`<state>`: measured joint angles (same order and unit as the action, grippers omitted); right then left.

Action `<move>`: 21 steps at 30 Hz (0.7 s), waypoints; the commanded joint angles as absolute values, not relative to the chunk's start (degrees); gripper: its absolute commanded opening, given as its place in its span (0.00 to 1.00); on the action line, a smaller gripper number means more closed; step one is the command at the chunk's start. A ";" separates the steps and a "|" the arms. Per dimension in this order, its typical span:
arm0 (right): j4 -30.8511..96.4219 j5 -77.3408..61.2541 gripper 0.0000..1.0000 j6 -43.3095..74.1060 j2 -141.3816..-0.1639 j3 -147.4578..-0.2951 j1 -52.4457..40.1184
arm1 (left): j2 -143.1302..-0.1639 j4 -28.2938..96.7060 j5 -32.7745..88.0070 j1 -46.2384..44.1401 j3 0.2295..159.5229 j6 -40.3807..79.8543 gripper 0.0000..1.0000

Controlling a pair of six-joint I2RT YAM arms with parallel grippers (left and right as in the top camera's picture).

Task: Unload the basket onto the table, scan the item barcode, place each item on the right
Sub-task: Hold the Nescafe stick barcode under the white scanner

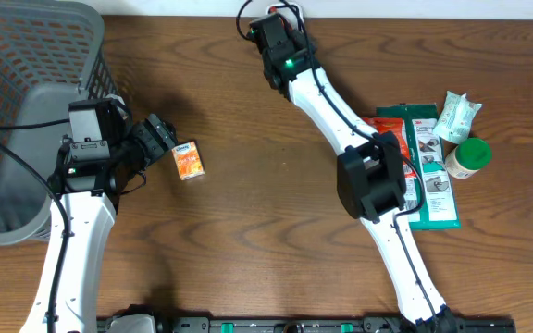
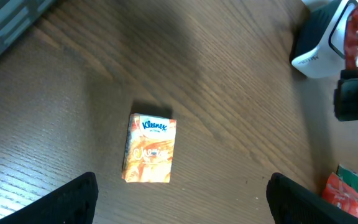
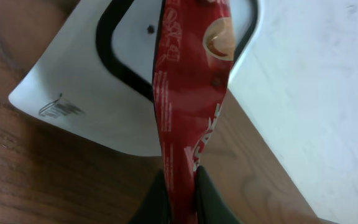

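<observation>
A red sachet (image 3: 188,93) hangs upright with my right gripper (image 3: 182,186) shut on its lower end. It is held in front of the white barcode scanner (image 3: 86,93), partly covering its black-rimmed window. In the left wrist view the scanner (image 2: 316,50) and the sachet (image 2: 353,25) show at the top right. In the overhead view my right gripper (image 1: 271,32) reaches to the table's far edge. An orange Kleenex tissue pack (image 1: 188,159) lies flat on the wood. My left gripper (image 1: 160,139) stands open just left of it, touching nothing. Its fingers (image 2: 79,196) frame the pack (image 2: 149,149).
A grey mesh basket (image 1: 26,55) fills the far left corner. At the right lie green packets (image 1: 428,166), a green-lidded bottle (image 1: 468,157), a white and green pouch (image 1: 456,116) and a red pack (image 1: 375,123). A white wall (image 3: 328,74) borders the table behind the scanner.
</observation>
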<state>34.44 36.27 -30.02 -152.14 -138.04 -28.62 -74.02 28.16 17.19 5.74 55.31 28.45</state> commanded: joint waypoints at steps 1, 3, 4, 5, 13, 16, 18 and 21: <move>34.44 38.02 0.01 -30.74 -152.73 -138.52 -28.42 | -73.43 28.47 15.75 6.20 55.68 28.71 0.87; 34.52 37.69 0.01 -30.74 -152.73 -138.52 -28.32 | -73.43 28.45 15.75 6.20 55.68 28.71 0.87; 34.59 37.34 0.01 -30.76 -152.73 -138.52 -28.25 | -73.43 28.45 15.75 6.20 55.68 28.71 0.87; 34.92 36.62 0.01 -30.96 -152.73 -138.52 -28.10 | -73.43 28.45 15.75 6.20 55.68 28.71 0.87; 36.27 33.47 0.01 -29.52 -151.28 -138.80 -27.03 | -73.43 28.45 15.75 6.20 55.68 28.71 0.87; 37.10 30.87 0.01 -29.21 -149.25 -138.80 -26.63 | -73.43 28.45 15.75 6.20 55.68 28.71 0.87; 37.12 30.74 0.01 -29.21 -147.09 -138.80 -26.17 | -73.43 28.45 15.75 6.20 55.68 28.71 0.87; 38.04 30.44 0.01 -29.21 -144.94 -138.80 -25.82 | -73.43 28.45 15.75 6.20 55.68 28.71 0.87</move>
<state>37.54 31.38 -30.15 -151.17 -138.04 -26.68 -74.02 28.16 17.19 5.74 55.31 28.45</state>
